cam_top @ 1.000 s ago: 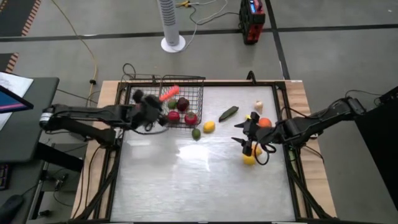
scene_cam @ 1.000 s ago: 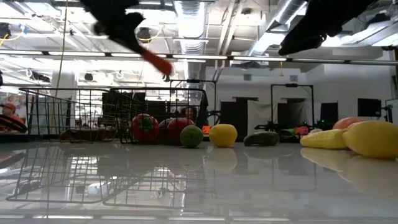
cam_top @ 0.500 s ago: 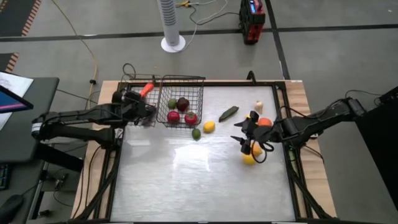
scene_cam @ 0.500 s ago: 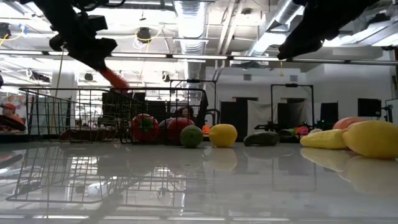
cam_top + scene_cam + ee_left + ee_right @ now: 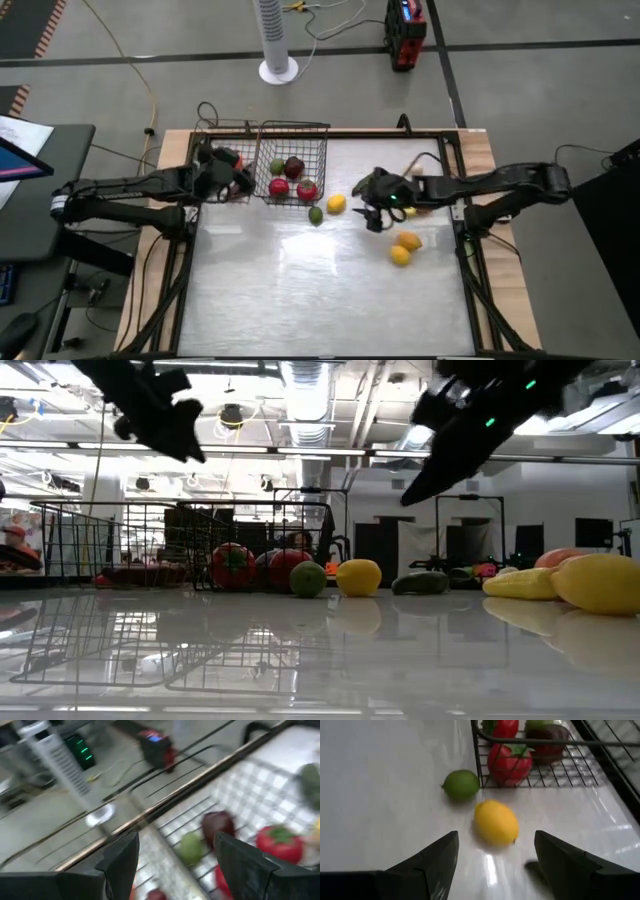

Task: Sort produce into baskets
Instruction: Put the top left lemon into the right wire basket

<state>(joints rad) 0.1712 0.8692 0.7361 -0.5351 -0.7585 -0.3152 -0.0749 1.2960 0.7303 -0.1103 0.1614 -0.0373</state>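
- From above, your left gripper [image 5: 228, 172] hangs over the shallower basket [image 5: 222, 128], at the table's far left, just beside the deeper basket [image 5: 295, 128]. You cannot tell its finger spread from here. The deeper basket holds a green round fruit [image 5: 277, 167], a dark red one [image 5: 294, 166] and two red ones [image 5: 279, 186]. Your right gripper [image 5: 375, 205] sits near the table's middle, close to the yellow lemon [image 5: 336, 204] and the lime [image 5: 315, 215], both lying just outside the deeper basket. Two yellow-orange pieces [image 5: 404, 247] lie close together to the right.
- At table height, both arms hang above the surface, the left gripper [image 5: 160, 415] over the baskets [image 5: 120, 545]. A red tomato [image 5: 232, 566], the lime [image 5: 308, 579], the lemon [image 5: 359, 577] and a dark green long piece [image 5: 421, 583] stand in a row; yellow pieces [image 5: 600, 582] lie close at right.
- Your left wrist camera shows its fingers [image 5: 120, 860] spread wide with nothing between them, above the mesh with the green fruit [image 5: 190, 847], the dark red one [image 5: 218, 826] and a tomato [image 5: 279, 844].
- Your right wrist camera shows its fingers [image 5: 432, 860] wide apart and empty, the lemon [image 5: 495, 822] between and beyond them on the table, the lime [image 5: 461, 785] farther on, and the basket corner [image 5: 479, 760] holding a tomato [image 5: 509, 762].
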